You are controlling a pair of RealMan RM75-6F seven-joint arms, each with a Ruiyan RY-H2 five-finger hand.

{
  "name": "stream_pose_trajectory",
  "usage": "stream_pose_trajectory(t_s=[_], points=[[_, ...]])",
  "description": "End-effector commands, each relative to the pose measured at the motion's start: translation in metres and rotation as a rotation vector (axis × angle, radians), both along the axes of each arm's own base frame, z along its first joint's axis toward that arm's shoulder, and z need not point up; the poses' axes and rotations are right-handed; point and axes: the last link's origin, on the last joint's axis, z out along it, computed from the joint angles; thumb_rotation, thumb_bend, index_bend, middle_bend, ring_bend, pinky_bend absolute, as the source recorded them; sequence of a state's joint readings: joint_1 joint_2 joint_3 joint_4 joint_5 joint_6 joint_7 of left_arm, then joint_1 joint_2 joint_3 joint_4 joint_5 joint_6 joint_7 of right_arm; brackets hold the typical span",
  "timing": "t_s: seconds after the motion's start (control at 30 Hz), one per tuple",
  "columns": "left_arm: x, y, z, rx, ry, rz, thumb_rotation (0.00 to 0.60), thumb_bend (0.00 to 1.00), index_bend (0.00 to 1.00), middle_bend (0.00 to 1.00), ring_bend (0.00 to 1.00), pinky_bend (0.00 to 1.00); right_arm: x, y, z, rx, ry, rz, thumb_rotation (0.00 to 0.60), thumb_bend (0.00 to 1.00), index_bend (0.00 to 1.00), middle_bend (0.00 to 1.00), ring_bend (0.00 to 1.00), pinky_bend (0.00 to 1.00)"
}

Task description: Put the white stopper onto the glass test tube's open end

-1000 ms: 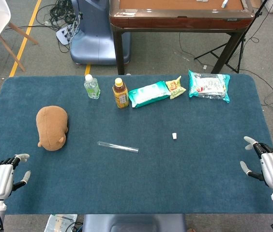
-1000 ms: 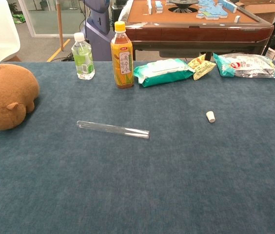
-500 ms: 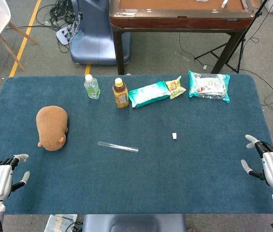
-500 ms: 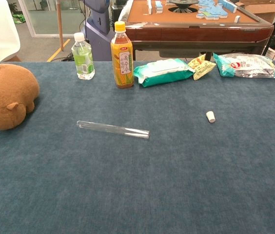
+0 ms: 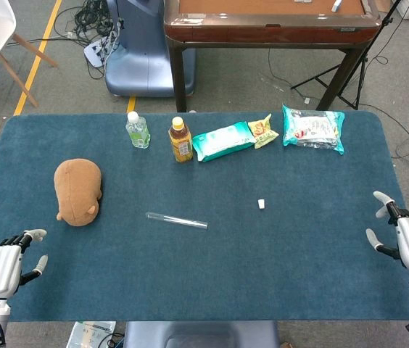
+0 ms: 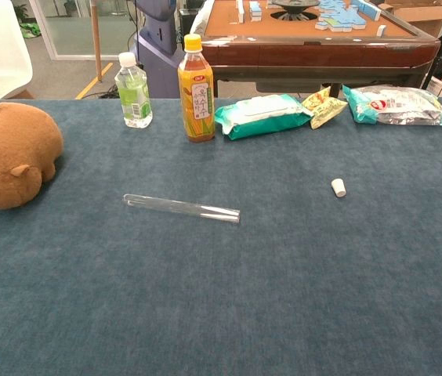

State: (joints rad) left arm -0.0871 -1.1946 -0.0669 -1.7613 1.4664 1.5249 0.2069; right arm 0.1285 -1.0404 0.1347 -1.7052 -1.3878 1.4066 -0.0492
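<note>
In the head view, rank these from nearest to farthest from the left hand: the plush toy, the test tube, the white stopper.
From the left hand, at the near left corner:
1. Plush toy, on the table's left side.
2. Test tube, lying near the middle.
3. White stopper, right of the middle.
</note>
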Motion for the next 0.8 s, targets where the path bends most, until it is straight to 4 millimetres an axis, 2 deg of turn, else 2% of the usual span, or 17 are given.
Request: stream_pose_trajectory(t_s=[0.03, 0.1, 0.2, 0.33, 0.43, 0.6, 0.8], points=[[0.0, -0.001, 0.0, -0.001, 0.0, 0.002, 0.6, 0.29, 0.35, 0.4, 0.42, 0.42, 0.014, -0.02, -0.006, 0.059, 0.022, 0.008, 0.6, 0.31, 0.19, 0.6, 0.72, 0.75], [0.0, -0.001, 0.0, -0.001, 0.0, 0.002, 0.6, 0.29, 0.35, 0.4, 0.42, 0.42, 0.021, -0.03, -0.013, 0.104, 0.027, 0.012, 0.6, 0.32, 0.19, 0.71, 0.86, 0.87], [0.0, -0.002, 0.0, 0.0, -0.002, -0.001, 0.6, 0.29, 0.35, 0.4, 0.42, 0.42, 0.032, -0.048, -0.027, 0.189, 0.032, 0.019, 0.6, 0.4, 0.17, 0.85, 0.98, 0.97], [0.001, -0.005, -0.001, -0.005, 0.004, -0.005, 0.6, 0.29, 0.35, 0.4, 0.42, 0.42, 0.046, -0.07, -0.052, 0.31, 0.031, 0.021, 0.6, 0.56, 0.09, 0.97, 1.0, 1.0], [0.002, -0.006, -0.002, -0.009, 0.006, -0.004, 0.6, 0.29, 0.35, 0.4, 0.42, 0.42, 0.055, -0.083, -0.072, 0.383, 0.04, 0.02, 0.6, 0.61, 0.09, 1.0, 1.0, 1.0], [0.002, -0.006, -0.002, -0.011, 0.006, -0.005, 0.6, 0.29, 0.35, 0.4, 0.42, 0.42, 0.066, -0.1, -0.105, 0.486, 0.05, 0.006, 0.6, 0.62, 0.09, 1.0, 1.0, 1.0], [0.001, -0.007, -0.001, -0.01, 0.006, 0.0, 0.6, 0.29, 0.35, 0.4, 0.42, 0.42, 0.074, -0.114, -0.131, 0.542, 0.051, -0.01, 0.6, 0.62, 0.09, 1.0, 1.0, 1.0]])
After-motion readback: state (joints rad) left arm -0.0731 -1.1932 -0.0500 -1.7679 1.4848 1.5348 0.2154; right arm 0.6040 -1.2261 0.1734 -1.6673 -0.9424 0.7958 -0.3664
